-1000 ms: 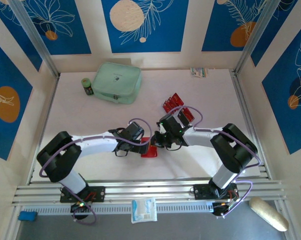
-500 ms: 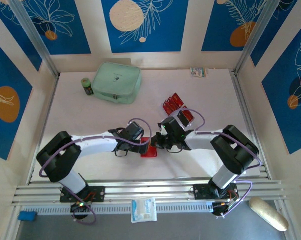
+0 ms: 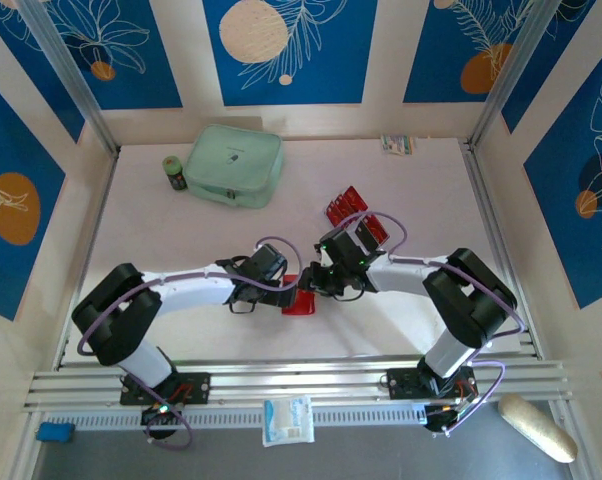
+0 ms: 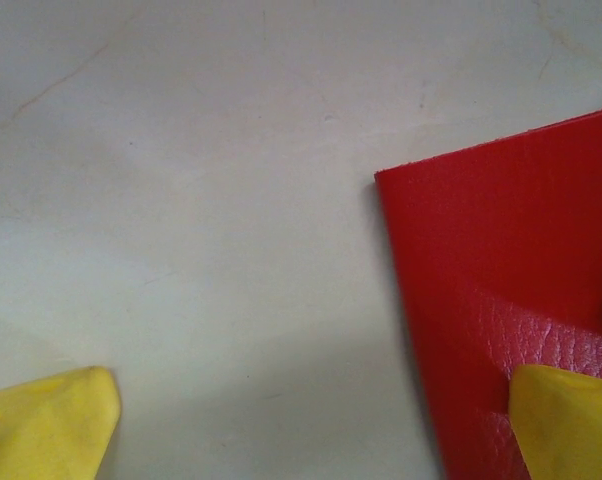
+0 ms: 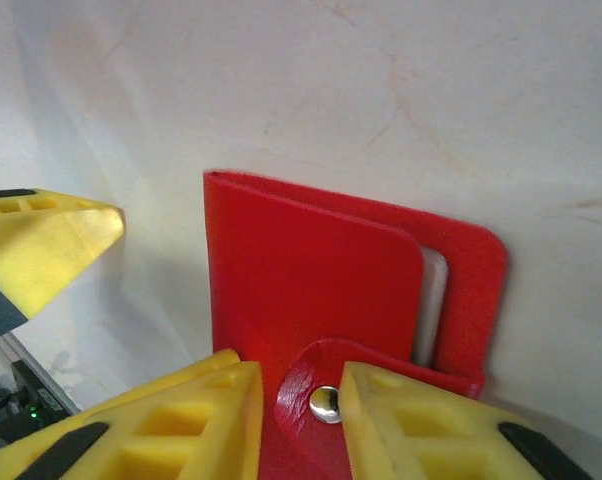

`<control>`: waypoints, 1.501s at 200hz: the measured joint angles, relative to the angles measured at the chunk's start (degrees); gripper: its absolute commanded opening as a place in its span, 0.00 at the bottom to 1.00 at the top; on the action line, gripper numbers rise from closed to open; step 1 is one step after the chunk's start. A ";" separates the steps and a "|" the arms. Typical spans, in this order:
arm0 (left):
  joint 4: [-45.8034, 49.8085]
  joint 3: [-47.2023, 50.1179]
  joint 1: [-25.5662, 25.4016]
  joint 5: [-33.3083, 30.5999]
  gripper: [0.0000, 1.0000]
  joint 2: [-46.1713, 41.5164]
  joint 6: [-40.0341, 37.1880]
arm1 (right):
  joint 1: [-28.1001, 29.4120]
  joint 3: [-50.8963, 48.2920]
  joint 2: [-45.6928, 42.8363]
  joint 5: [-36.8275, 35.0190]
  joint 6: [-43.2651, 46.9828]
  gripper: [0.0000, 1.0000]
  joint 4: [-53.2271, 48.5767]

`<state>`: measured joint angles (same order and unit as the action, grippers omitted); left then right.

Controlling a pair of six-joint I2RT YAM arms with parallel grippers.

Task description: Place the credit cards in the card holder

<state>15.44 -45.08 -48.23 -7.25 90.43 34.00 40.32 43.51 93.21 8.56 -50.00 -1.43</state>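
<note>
Straddling snap tab (image 5: 326, 400), right gripper (image 5: 301, 385) was set narrow, nothing pinched; left gripper (image 4: 311, 390) spread wide, one fingertip on card holder (image 5: 311, 290). Judged light, floppy; tab best gripped.

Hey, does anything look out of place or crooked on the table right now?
The wallet isn't squarely shut: its cover stops short of the back panel's edge, showing a pale strip of lining. The cards lie fanned loosely farther back.
</note>
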 measured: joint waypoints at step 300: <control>-0.20 0.00 -0.33 -0.57 1.00 0.07 -0.02 | 2.64 5.92 -2.60 -9.01 5.92 0.00 -16.52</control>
<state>15.25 -45.08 -48.56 -7.81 90.50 33.98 42.96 49.43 90.61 -0.45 -44.07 -17.96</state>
